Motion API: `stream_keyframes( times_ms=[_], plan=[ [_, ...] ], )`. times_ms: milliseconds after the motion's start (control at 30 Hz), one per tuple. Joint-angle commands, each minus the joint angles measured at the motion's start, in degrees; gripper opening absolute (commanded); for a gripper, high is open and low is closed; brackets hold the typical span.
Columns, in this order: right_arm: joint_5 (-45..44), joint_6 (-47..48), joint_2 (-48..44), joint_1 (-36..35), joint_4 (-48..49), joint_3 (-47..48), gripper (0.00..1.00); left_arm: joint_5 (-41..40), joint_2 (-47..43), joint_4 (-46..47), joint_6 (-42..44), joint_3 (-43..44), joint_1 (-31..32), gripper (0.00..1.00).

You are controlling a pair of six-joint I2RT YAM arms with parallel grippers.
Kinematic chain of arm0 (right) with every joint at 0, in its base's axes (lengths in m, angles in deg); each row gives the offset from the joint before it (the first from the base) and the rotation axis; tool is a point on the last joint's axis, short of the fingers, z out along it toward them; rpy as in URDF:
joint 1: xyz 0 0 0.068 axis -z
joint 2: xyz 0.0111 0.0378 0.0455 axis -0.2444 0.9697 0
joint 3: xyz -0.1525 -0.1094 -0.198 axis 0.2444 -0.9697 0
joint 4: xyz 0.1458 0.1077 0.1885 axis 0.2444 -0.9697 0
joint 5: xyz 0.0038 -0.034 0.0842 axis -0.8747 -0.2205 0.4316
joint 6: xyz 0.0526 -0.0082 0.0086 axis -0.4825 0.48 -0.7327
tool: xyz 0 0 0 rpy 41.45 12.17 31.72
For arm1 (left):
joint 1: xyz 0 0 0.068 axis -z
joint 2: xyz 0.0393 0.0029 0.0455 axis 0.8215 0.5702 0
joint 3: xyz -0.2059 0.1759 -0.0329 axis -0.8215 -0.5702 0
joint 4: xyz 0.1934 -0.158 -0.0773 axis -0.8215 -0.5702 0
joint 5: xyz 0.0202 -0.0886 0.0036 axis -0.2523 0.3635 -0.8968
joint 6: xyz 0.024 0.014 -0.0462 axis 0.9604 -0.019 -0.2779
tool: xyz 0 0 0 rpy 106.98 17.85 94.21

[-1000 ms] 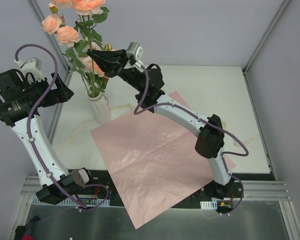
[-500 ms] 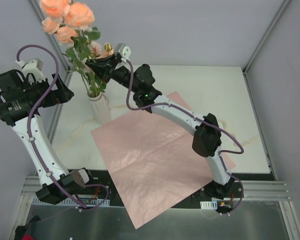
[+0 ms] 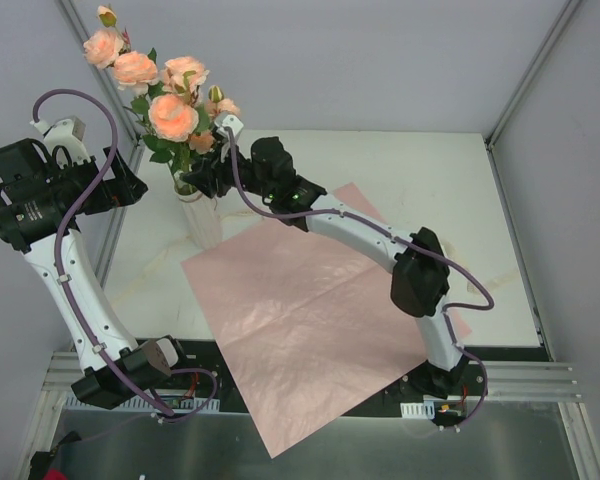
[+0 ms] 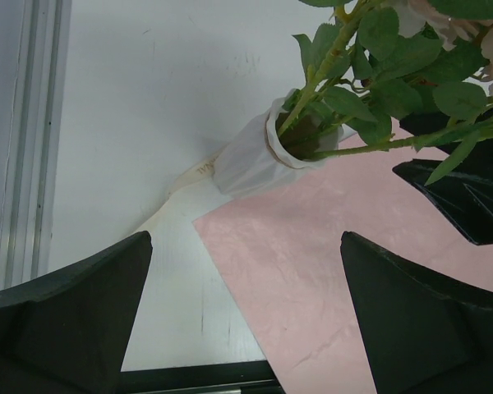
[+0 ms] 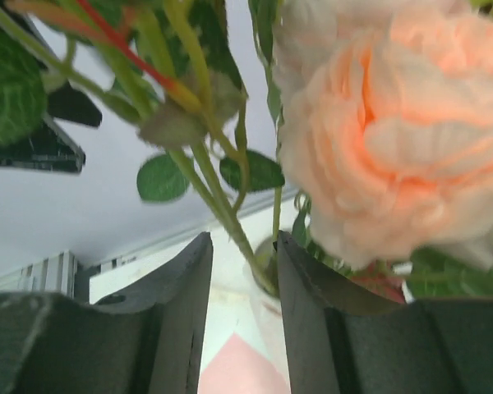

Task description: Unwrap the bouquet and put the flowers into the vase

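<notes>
In the last second the right gripper (image 3: 202, 178) has dropped from among the leaves to just above the mouth of the vase (image 3: 202, 215), and its jaws have gone from clamped to slightly parted. The flowers (image 3: 170, 115) now stand in the vase, so release looks under way; the left gripper (image 3: 125, 185) hangs wide open and empty, left of the vase. The left wrist view shows the stems (image 4: 312, 98) entering the vase, which leaves hide from above, while the blurred right wrist view seems to show stems between the jaws.
</notes>
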Motion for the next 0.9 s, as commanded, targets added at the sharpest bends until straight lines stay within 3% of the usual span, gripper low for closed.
stream_keyframes(
  times_ms=[0, 67, 200, 300, 467, 667, 867],
  plan=[
    [1.1, 1.1, -9.9, -0.3, -4.2, -3.1, 0.40, -0.2, -1.3, 1.3, -0.2, -0.2, -0.5, 0.99],
    [1.7, 1.7, -11.7, -0.4, -7.4, -3.8, 0.54, 0.0, -1.5, 1.3, -0.7, -0.3, -0.5, 0.99],
    [1.1, 3.3, -16.2, -0.3, -11.8, -9.2, 0.70, -0.3, -1.7, 1.3, -1.2, 0.2, -0.5, 0.99],
    [-1.0, 5.6, -20.7, -0.1, -18.3, -14.2, 0.94, -0.4, -2.0, 1.3, -0.6, 0.1, -0.5, 0.99],
    [-6.1, 3.1, -30.8, 1.5, -27.5, -27.5, 0.96, 2.0, -3.8, 1.4, 2.7, -3.3, -0.4, 0.99],
    [-14.7, 3.0, -39.9, 2.3, -39.7, -35.5, 0.96, 8.1, -8.1, 1.6, 9.5, -13.1, -0.5, 0.99],
    [-33.8, -2.8, -45.5, 2.8, -53.6, -38.4, 0.96, 10.9, -13.3, 1.7, 16.9, -23.9, -0.4, 0.99]
  ],
)
